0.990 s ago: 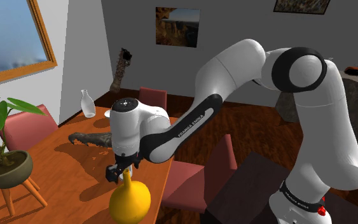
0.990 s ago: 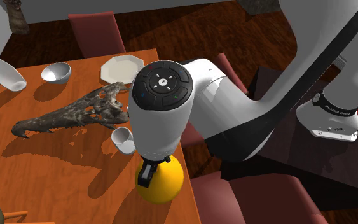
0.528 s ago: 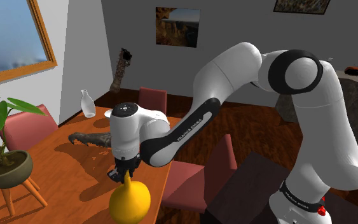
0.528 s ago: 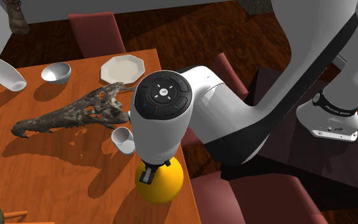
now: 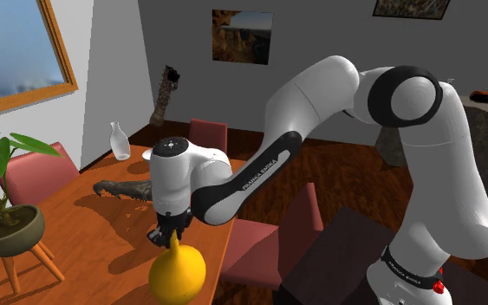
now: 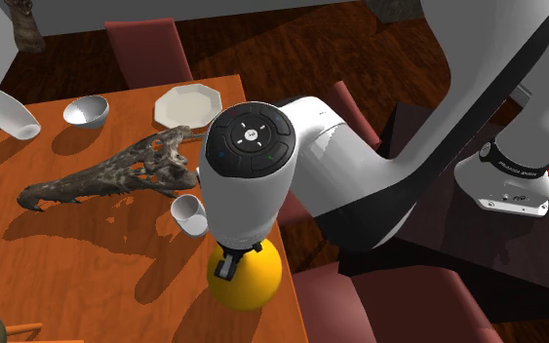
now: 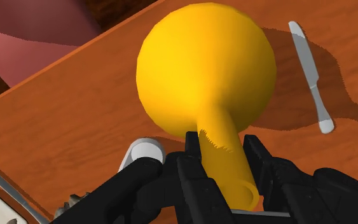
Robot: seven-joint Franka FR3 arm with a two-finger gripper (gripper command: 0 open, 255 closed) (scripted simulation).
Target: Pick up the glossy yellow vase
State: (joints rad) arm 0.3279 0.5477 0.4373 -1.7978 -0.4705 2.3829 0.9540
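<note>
- Two black fingers of the gripper (image 7: 222, 153) were clamped on the slim neck of the yellow vase (image 7: 206, 63), one on each side, just below its flared lip. The neck looked like the only part narrow enough for them to span.
- Round and wide, the vase's body appeared to rest on the orange-brown wooden surface (image 7: 75, 108), close to the edge nearest a red chair (image 6: 389, 302). The hand pointed straight down over it, so a plain vertical lift looked feasible.
- Just beside the vase stood a small white cup (image 6: 188, 211), and a table knife (image 7: 311, 70) lay near on its other side. Both seemed clear of the lifting path.
- Farther along lay a dark crocodile-like skull (image 6: 116, 175), then a white plate (image 6: 187, 104), a white bowl (image 6: 85, 110) and a white bottle (image 6: 4, 109), all well apart from the grasp.
</note>
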